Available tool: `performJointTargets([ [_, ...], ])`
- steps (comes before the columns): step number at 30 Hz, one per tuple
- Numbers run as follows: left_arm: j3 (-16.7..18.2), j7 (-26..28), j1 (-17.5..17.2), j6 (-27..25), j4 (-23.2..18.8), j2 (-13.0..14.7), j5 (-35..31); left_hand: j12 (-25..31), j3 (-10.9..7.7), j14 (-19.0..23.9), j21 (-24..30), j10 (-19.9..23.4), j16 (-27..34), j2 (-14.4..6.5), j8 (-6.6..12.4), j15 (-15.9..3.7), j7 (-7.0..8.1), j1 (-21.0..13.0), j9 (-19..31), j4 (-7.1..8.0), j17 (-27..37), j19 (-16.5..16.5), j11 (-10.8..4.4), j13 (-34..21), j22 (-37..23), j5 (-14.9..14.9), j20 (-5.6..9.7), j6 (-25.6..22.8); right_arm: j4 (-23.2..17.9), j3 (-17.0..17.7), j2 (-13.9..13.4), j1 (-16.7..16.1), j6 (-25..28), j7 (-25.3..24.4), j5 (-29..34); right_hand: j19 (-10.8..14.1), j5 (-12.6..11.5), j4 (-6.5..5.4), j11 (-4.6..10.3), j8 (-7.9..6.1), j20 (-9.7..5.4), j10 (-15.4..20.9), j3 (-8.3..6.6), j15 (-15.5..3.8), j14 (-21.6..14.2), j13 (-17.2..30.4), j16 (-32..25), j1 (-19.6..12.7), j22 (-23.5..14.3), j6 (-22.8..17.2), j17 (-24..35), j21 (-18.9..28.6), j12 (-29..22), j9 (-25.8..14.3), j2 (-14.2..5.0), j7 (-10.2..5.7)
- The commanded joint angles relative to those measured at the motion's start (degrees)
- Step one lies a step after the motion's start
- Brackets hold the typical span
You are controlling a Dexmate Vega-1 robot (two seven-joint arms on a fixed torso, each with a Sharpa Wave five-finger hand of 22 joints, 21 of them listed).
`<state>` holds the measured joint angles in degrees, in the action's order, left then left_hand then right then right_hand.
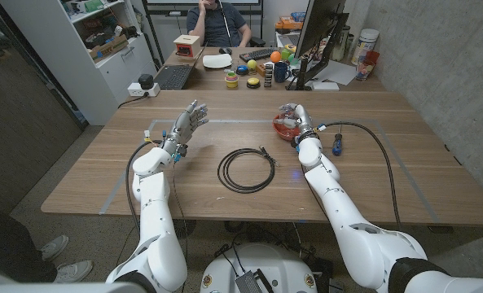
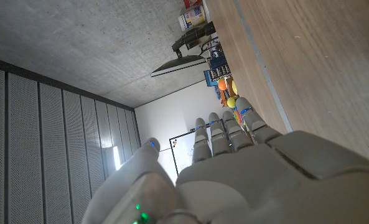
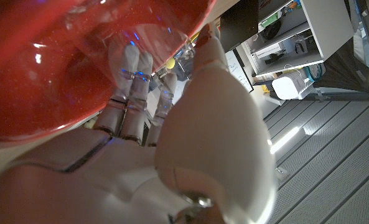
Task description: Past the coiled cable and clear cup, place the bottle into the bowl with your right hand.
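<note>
A red bowl [image 1: 283, 128] stands on the wooden table right of the middle, and it looms close in the right wrist view [image 3: 41, 68]. My right hand [image 1: 295, 119] is over the bowl, its fingers [image 3: 129, 74] curled round a clear bottle [image 3: 148, 38] that is down in the bowl; its outline is faint. The coiled black cable [image 1: 247, 169] lies nearer the table's front, left of my right forearm. On the other side my left hand [image 1: 187, 124] is raised with its fingers spread and nothing in it, and its palm shows in the left wrist view [image 2: 234, 174].
A small blue-handled thing [image 1: 335, 146] lies right of my right wrist, beside a long black cable [image 1: 388, 163] that curves toward the front edge. Pale tape lines [image 1: 127, 175] mark the table. A desk behind holds a laptop [image 1: 174, 76], a monitor [image 1: 318, 37] and small objects; a person [image 1: 218, 23] sits there.
</note>
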<state>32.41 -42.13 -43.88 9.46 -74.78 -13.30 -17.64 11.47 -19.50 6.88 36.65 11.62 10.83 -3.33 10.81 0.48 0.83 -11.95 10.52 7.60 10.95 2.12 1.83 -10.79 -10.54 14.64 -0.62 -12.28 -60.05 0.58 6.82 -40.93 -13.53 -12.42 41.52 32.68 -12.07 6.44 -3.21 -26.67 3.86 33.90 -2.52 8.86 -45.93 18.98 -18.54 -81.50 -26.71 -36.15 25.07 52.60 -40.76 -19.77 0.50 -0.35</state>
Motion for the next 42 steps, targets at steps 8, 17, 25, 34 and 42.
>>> performJointTargets([
  [8,-0.18,0.01,0.36,0.6,0.74,0.22,-0.19,0.21,0.25,-0.23,-0.18,-0.16,0.21,-0.06,0.39,-0.02,-0.21,0.55,0.29,-0.18,0.06,0.63,-0.01,-0.26,-0.13,0.44,-0.04,0.02,-2.35,-0.22,-0.96,-0.86,1.13,2.87,-0.93,2.87,-0.26,-4.26,3.94,2.68,-16.72,0.07,1.38,-20.8,-6.87,-1.87,6.41,1.3,2.25,4.02,-4.52,11.55,3.49,1.23,-6.88,-0.13],
  [17,-0.21,-0.17,0.61,0.68,1.3,0.46,-0.29,0.25,0.31,-0.22,-0.23,-0.07,0.2,-0.07,0.42,-0.06,-0.18,0.51,0.29,-0.22,0.05,0.65,-0.24,-0.26,-0.14,0.49,-0.1,-0.06,-2.74,-0.21,-0.77,-1.26,0.83,1.88,-0.65,-4.61,-0.7,-7.58,3.99,5.61,-16.13,-5.78,4.86,-20.71,1.53,-2.83,8.04,7.36,9.36,8.75,-6.84,2.66,7.31,2.22,-4.64,-0.2],
  [25,-0.05,-0.38,0.86,0.88,1.8,0.63,-0.1,0.23,0.36,-0.25,-0.27,-0.12,0.19,-0.07,0.42,-0.12,-0.18,0.45,0.28,-0.28,0.04,0.67,-0.13,-0.26,-0.15,0.53,-0.13,-0.04,-3.2,-0.33,-0.88,-1.37,0.97,2.13,-0.3,-6.79,-1.48,-9.64,3.26,7.57,-15.5,-9.95,7.4,-19.18,10.02,-3.27,7.82,11.95,15.27,12.4,-7.03,-1.08,9.87,2.64,-3.9,0.14],
  [34,0.06,-0.77,0.99,1.21,2.18,0.87,0.05,0.23,0.46,-0.21,-0.31,-0.12,0.2,0.04,0.4,-0.16,-0.12,0.37,0.28,-0.38,0.03,0.75,-0.33,-0.26,-0.16,0.59,-0.14,0.02,-4.89,-0.68,-1.03,-1.85,2.79,3.27,0.83,-9.43,-2.06,-10.42,2.99,8.33,-13.62,-12.52,9.09,-17.0,14.38,-3.56,7.92,14.18,16.79,14.22,-7.58,-3.82,11.31,2.63,-2.76,0.4],
  [42,0.13,-0.92,1.05,0.93,2.09,0.79,0.12,0.21,0.54,-0.25,-0.31,-0.19,0.17,0.12,0.44,-0.27,-0.22,0.32,0.28,-0.45,0.02,0.89,-0.32,-0.26,-0.16,0.62,-0.05,-0.07,-5.12,-0.62,-1.08,-2.02,2.31,3.37,0.79,-11.5,-2.6,-10.96,2.74,9.04,-12.56,-14.57,10.27,-16.02,17.52,-3.62,7.92,15.67,16.95,16.15,-8.15,-5.81,12.39,2.53,-2.1,0.41],
])
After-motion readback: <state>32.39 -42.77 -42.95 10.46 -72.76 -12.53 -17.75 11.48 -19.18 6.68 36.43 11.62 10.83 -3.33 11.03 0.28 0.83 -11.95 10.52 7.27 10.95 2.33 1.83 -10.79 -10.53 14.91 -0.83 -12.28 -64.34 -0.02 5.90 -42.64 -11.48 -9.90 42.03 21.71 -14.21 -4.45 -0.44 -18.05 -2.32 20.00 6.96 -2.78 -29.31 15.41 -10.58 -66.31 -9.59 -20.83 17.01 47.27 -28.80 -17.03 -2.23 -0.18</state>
